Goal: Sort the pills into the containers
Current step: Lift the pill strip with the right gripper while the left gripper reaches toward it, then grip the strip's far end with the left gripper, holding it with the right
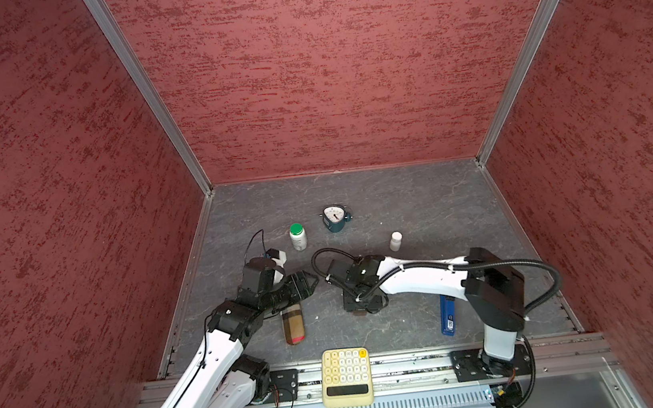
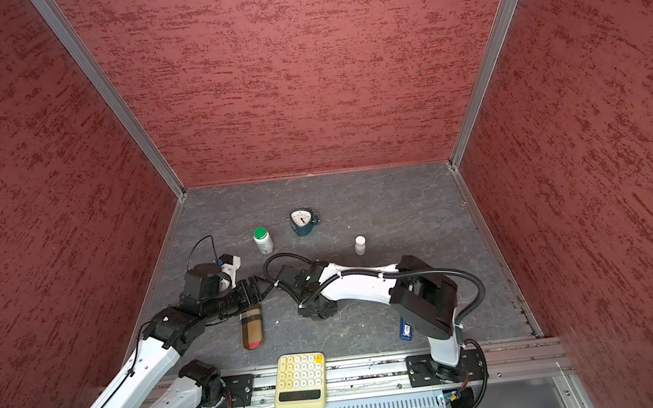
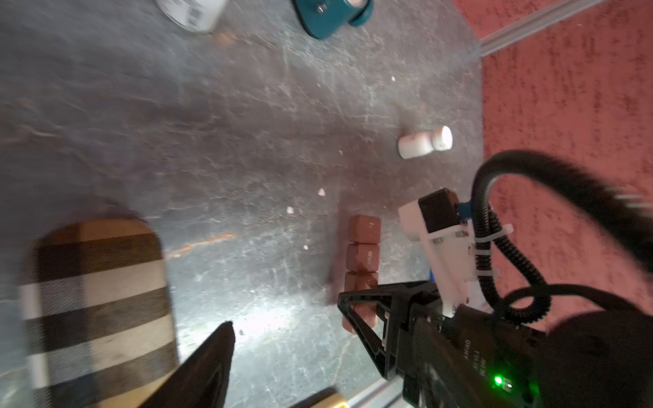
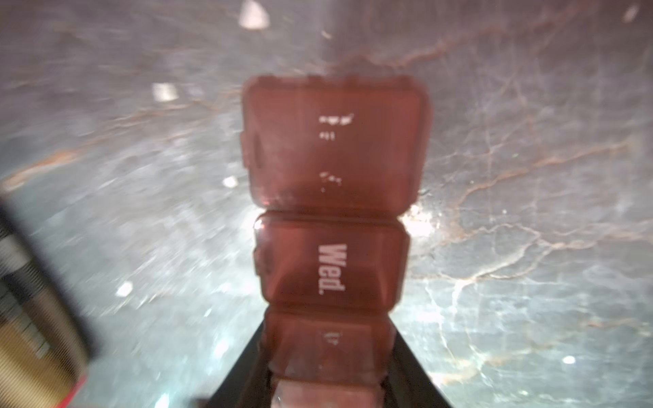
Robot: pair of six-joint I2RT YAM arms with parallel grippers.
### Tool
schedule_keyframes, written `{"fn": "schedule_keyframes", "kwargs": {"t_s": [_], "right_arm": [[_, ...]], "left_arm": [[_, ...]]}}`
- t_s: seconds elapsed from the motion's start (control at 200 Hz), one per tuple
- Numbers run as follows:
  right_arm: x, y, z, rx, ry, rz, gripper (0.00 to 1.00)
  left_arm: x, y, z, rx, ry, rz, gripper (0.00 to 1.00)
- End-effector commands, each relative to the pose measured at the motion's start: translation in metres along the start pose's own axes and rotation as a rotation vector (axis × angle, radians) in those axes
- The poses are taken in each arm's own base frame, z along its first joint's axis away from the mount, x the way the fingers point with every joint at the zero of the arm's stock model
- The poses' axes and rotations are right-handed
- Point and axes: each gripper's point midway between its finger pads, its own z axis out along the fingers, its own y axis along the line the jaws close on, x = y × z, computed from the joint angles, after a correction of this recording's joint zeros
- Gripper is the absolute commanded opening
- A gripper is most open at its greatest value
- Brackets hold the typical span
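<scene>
The containers (image 4: pixel 335 141) are a dark reddish-brown strip of lidded cells, one marked "Wed.", tilted up off the grey floor. My right gripper (image 4: pixel 327 356) is shut on the near end of the strip, its black fingers pressed against both sides. In the left wrist view, the containers (image 3: pixel 364 229) extend out from the right gripper. Tiny white pills (image 3: pixel 321 191) lie scattered on the floor beside the strip, and one pill (image 1: pixel 316 318) shows in a top view. My left gripper (image 1: pixel 309 284) hovers open and empty, left of the right gripper.
A plaid case (image 1: pixel 293 326) lies under the left arm. A green-capped bottle (image 1: pixel 298 236), a teal clock (image 1: pixel 335 218) and a small white bottle (image 1: pixel 395 241) stand further back. A blue object (image 1: pixel 448 314) lies right, a yellow calculator (image 1: pixel 346 376) at the front rail.
</scene>
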Motion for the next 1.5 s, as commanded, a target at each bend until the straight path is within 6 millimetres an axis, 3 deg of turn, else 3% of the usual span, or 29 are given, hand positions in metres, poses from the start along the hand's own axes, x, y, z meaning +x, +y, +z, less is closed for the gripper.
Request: {"fn": "schedule_keyframes", "kwargs": {"t_s": [0.0, 0.185, 0.436, 0.456, 0.671, 0.932, 1.498], "right_arm": [[-0.007, 0.011, -0.032, -0.109, -0.076, -0.123, 0.35], [-0.009, 0.010, -0.065, -0.231, -0.149, -0.252, 0.35], [-0.020, 0.004, -0.084, -0.290, -0.225, -0.305, 0.35], [-0.021, 0.005, -0.093, -0.313, -0.242, -0.304, 0.35], [-0.029, 0.006, -0.106, -0.350, -0.293, -0.292, 0.35], [-0.040, 0.007, -0.122, -0.414, -0.357, -0.236, 0.35], [-0.040, 0.023, -0.120, -0.471, -0.321, -0.242, 0.35]], "left_arm": [[-0.005, -0.040, 0.002, 0.205, 0.015, 0.022, 0.80], [-0.007, -0.079, 0.003, 0.355, 0.057, 0.063, 0.79], [0.011, -0.107, 0.026, 0.472, 0.134, 0.096, 0.78], [0.012, -0.109, 0.028, 0.478, 0.136, 0.093, 0.78], [0.015, -0.113, 0.047, 0.497, 0.160, 0.079, 0.75], [0.022, -0.114, 0.054, 0.507, 0.183, 0.089, 0.73], [0.031, -0.115, 0.064, 0.509, 0.217, 0.096, 0.60]]}}
